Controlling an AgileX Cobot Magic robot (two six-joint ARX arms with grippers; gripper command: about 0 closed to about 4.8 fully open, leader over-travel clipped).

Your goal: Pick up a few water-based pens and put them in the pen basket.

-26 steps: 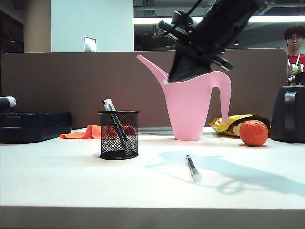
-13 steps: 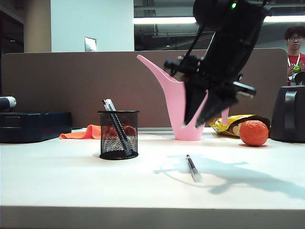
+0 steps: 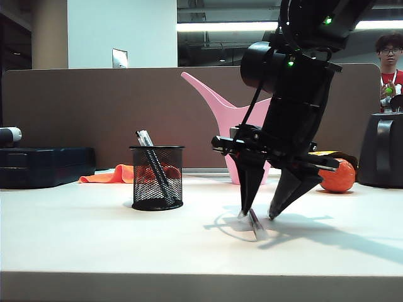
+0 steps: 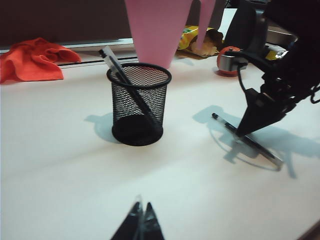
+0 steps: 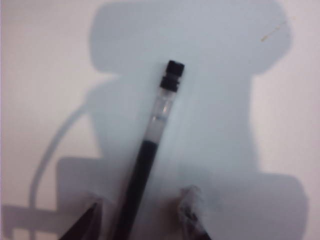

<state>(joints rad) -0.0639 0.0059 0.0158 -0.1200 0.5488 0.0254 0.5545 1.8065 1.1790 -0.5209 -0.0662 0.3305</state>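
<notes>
A: What is seen around the right gripper [image 3: 259, 216]?

B: It is lowered to the white table [image 3: 94, 239] at lower centre-right of the exterior frame, its two black fingers spread apart on either side of a thin dark-barrelled pen with a clear cap [image 3: 255, 224] that lies flat there. In the right wrist view the pen [image 5: 150, 150] is seen between the two fingertips [image 5: 189, 210]; whether it is touched cannot be told.

A: And what stands behind?

B: A tall pink plastic watering can [image 3: 217, 104] is partly hidden by the arm. An orange ball-shaped object [image 3: 337, 177] and a yellow crinkled packet are placed right of it, and a black appliance [image 3: 381, 151] at the right edge. An orange cloth [image 3: 110, 176] and a dark flat case [image 3: 44, 167] are set at left.

A: Where is the pen basket?

B: The small black wire-mesh cylindrical cup [image 3: 156, 178] is stood left of centre, well apart from the loose pen. Dark pens with whitish caps [image 3: 151, 160] are leaned inside it, their tops above the solid rim.

A: The left gripper?

B: Its tips [image 4: 141, 227] are seen at the bottom edge of the left wrist view, pressed together, nothing between them, above bare table in front of the cup [image 4: 138, 105].
</notes>
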